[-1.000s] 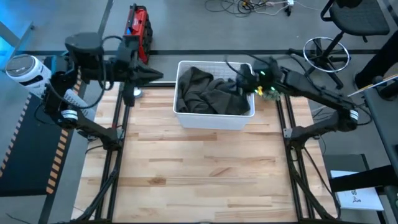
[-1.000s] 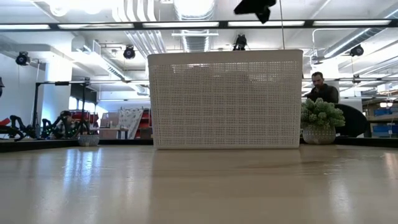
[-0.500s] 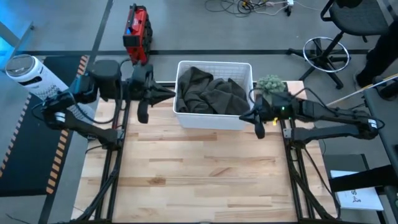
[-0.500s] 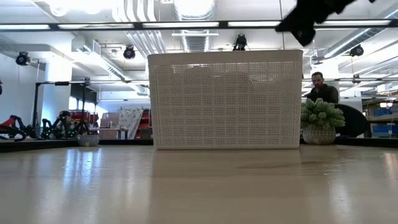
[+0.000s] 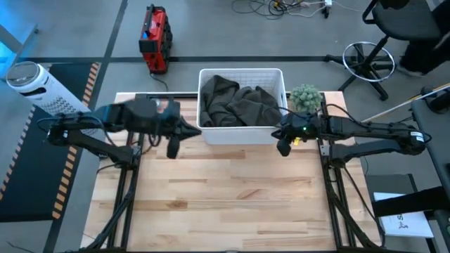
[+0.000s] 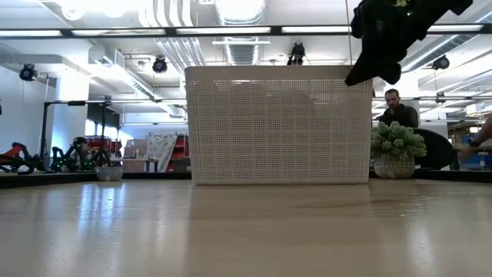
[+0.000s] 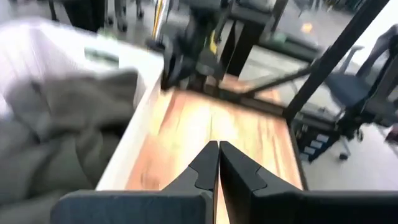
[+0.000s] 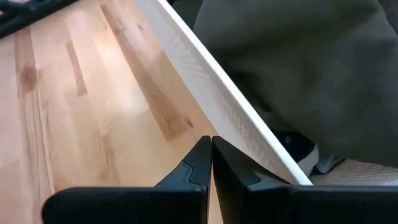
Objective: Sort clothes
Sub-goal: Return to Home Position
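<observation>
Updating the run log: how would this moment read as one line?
clothes in white basket | left gripper shut, empty, left of basket | right gripper shut, empty, right of basket

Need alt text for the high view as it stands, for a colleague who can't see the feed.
Seen from above, a white basket at the far edge of the wooden table holds heaped olive-grey clothes. The left gripper and right gripper, both shut and empty, hang near its front corners; a small plant stands to its right.
</observation>
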